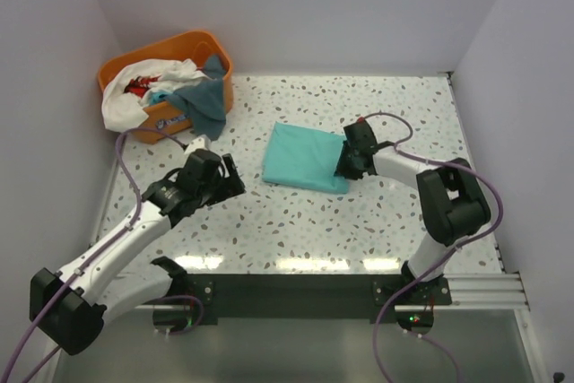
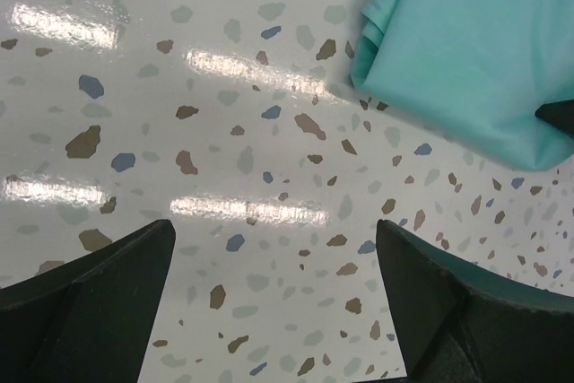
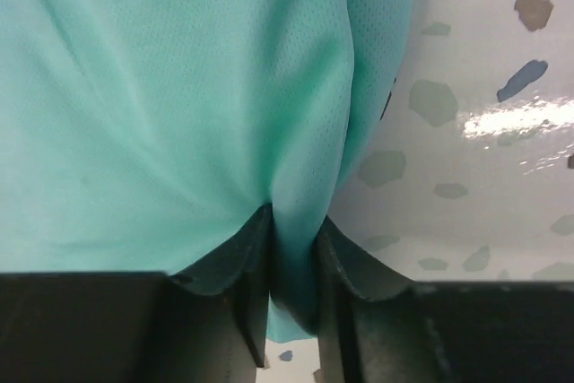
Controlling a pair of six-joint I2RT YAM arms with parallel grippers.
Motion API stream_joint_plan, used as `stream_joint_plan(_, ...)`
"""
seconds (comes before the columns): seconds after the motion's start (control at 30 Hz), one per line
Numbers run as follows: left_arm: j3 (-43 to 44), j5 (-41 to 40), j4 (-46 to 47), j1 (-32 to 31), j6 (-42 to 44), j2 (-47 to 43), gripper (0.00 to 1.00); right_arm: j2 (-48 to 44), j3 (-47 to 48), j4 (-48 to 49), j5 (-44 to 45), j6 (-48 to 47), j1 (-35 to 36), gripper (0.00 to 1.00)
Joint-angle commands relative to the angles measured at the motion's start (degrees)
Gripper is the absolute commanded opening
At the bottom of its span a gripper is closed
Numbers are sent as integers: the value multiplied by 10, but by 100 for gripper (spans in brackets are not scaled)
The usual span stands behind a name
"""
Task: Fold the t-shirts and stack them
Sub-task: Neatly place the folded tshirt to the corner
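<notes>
A folded light turquoise t-shirt [image 1: 305,157] lies flat at the middle of the speckled table. My right gripper [image 1: 345,166] is at its right edge and is shut on a pinch of the turquoise cloth [image 3: 296,248], which fills the right wrist view. My left gripper [image 1: 235,178] is open and empty, low over bare table left of the shirt; the shirt's corner shows at the upper right of the left wrist view [image 2: 466,51]. More t-shirts, white [image 1: 126,100], dark teal-grey [image 1: 204,103] and a bit of red [image 1: 136,85], are heaped in the orange basket.
The orange plastic basket [image 1: 179,46] stands at the far left corner against the wall. White walls close the table at the back and both sides. A black rail [image 1: 296,293] runs along the near edge between the arm bases.
</notes>
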Motion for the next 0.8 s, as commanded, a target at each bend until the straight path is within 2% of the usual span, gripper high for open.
stream_joint_plan(0.0, 9, -39, -25, 1, -22, -23, 100, 12, 7, -6, 58, -25, -2, 18)
stream_joint_plan(0.13, 38, -66, -55, 1, -7, -21, 100, 31, 77, -61, 83, -92, -28, 1)
stream_joint_plan(0.3, 66, -93, -68, 1, 11, -21, 100, 73, 168, -107, 36, -223, -106, 0)
stream_joint_plan(0.43, 62, -94, -57, 2, 25, -18, 100, 127, 305, -181, 22, -319, -157, 0)
stream_joint_plan(0.6, 71, -103, -53, 2, 35, 5, 100, 168, 408, -243, 137, -381, -203, 0)
stream_joint_plan(0.77, 93, -115, -51, 2, 47, 40, 100, 198, 477, -287, 168, -388, -273, 0)
